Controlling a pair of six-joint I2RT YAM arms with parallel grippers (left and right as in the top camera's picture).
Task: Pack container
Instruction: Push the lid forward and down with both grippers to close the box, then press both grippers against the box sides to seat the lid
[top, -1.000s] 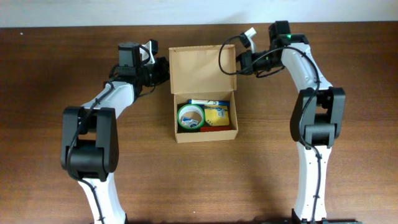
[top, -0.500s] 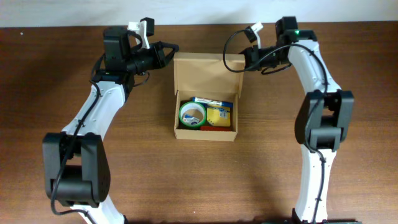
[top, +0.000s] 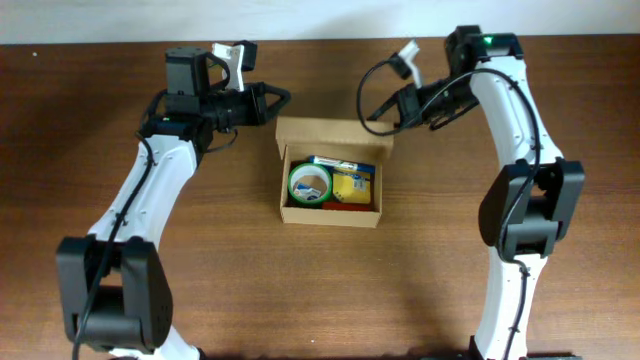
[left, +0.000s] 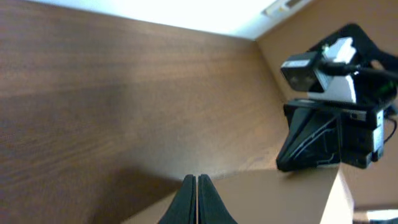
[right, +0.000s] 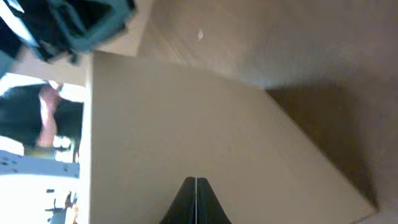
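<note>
The container, a tan cardboard box (top: 330, 216), stands open at the table's middle. Its hinged lid (top: 335, 135) stands raised at the back edge and looks short from above. Inside lie a green tape roll (top: 309, 186), a yellow item (top: 351, 186) and a blue-and-white pack (top: 340, 162). My left gripper (top: 284, 97) is shut and empty, its tips at the lid's back left; the left wrist view shows its tips (left: 196, 182) against the lid (left: 273, 199). My right gripper (top: 373, 113) is shut and empty at the lid's back right, tips (right: 195, 183) on the cardboard (right: 186, 118).
The dark wooden table (top: 200, 260) surrounds the box. Its far edge meets a white wall (top: 320, 18) just behind both arms. The right arm's gripper body shows in the left wrist view (left: 329, 124).
The lid has swung up from lying flat behind the box to standing raised. Both grippers have moved back and up behind it, and the box has shifted slightly.
</note>
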